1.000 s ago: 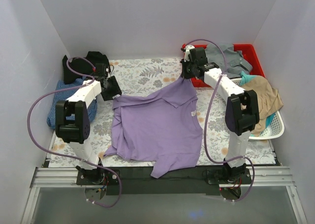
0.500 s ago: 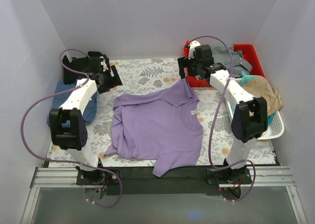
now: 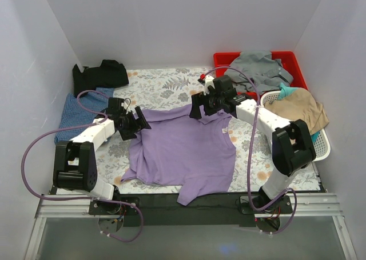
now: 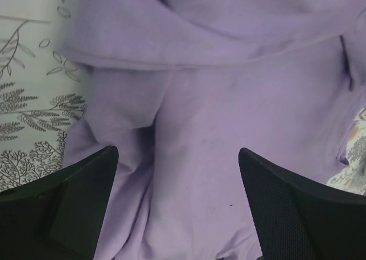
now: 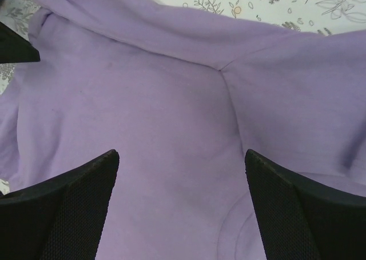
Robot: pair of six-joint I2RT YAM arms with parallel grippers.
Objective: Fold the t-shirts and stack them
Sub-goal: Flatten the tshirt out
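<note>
The lilac-purple t-shirt [image 3: 183,148] lies spread and wrinkled on the floral table cover, its far edge folded over [image 5: 171,37]. My left gripper [image 3: 137,124] hovers open over the shirt's far left corner. In the left wrist view purple cloth [image 4: 229,117] lies under the open left gripper [image 4: 177,153], not pinched. My right gripper [image 3: 201,106] stands open above the far edge near the collar. In the right wrist view mostly purple cloth shows below the right gripper [image 5: 181,154]. The black t-shirt [image 3: 100,72] lies bunched at the back left, the blue checked t-shirt [image 3: 77,108] just in front of it.
A red bin [image 3: 220,57] at the back right holds a grey garment [image 3: 260,66]. A white basket [image 3: 323,151] on the right holds a tan garment [image 3: 300,108] over something teal. White walls close in the table on three sides.
The right gripper let go of the purple shirt's far edge and opened. Both arms swung from the back of the table down over the shirt's far edge; the shirt settled flatter.
</note>
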